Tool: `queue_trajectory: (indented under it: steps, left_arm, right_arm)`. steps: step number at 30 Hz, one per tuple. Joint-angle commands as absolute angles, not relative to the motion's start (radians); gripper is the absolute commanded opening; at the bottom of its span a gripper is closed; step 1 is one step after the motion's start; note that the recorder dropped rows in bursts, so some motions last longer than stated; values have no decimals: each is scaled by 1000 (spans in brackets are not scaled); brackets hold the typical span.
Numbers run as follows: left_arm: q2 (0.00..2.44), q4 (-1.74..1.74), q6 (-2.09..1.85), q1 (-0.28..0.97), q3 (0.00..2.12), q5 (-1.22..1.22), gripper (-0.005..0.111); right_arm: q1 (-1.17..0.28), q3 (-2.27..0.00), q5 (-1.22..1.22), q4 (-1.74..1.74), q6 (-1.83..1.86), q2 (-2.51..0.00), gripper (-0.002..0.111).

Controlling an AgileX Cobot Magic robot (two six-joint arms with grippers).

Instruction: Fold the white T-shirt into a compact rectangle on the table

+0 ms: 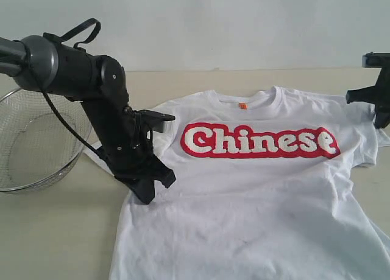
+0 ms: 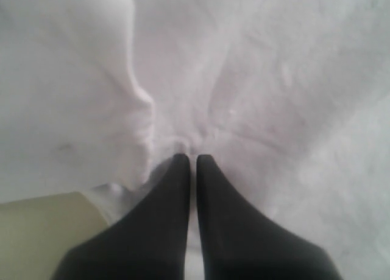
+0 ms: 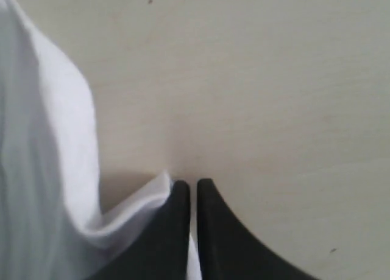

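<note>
Two grippers are at the shirt, both with jaws pressed together. The left gripper [image 2: 192, 157] pinches a small pucker of the white T-shirt [image 1: 256, 195] on its left side, near the sleeve; creases radiate from the tips in the left wrist view. The right gripper [image 3: 193, 182] is closed on nothing, just beside the edge of the cloth at the opposite sleeve. Only a thin sliver of white shows behind its jaws, and that cloth is not held.

Location: the shirt lies face up and mostly flat on the table [image 1: 55, 231], collar at the far side, lettering [image 1: 259, 141] uppermost, hem running off the lower edge of the exterior view. In my judgement no fold is made yet.

Risks noted:

1. The right hold may slip. With so little cloth in the jaws, any pull across the table could free the sleeve and leave one side behind.
2. The left pinch may take the upper layer only; the frames do not show how many layers are caught. Lifting one layer would part front from back and bunch the fold.
3. Uneven travel of the two arms would skew the crease and drag the lettering off centre.
4. The wire basket [image 1: 36, 140] stands just beside the left arm. An outward swing could knock it, or trailing cloth could snag its rim.
</note>
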State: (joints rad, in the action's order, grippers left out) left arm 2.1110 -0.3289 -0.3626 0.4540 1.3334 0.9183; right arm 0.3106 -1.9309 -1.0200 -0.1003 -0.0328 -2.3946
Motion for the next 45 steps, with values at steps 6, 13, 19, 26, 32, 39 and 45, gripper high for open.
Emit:
queue_trajectory:
  steps: [6,13,19,26,32,39,45]
  left_arm:
    - [2104,-332,-355,451,1338,933,5]
    - [2104,-332,-358,451,1355,906,5]
    - [2051,-351,-367,451,1455,911,5]
    - [2118,-315,-382,416,1641,841,5]
    - [2267,-299,-382,381,1851,933,5]
    - [2376,-241,-347,369,1975,975,5]
    - [2425,-149,-298,369,2025,1006,5]
  right_arm:
    - [319,-2037,-1167,58,-12,-2323,0]
    - [302,-2035,-1221,320,105,-2253,0]
    - [150,-2035,-1221,392,161,-2263,0]
    - [108,-1886,-1221,527,242,-2210,0]
    - [108,-1529,-1039,621,369,-2041,0]
    - [108,-1255,-875,630,433,-1869,0]
    - [96,-1198,-869,668,464,-1792,0]
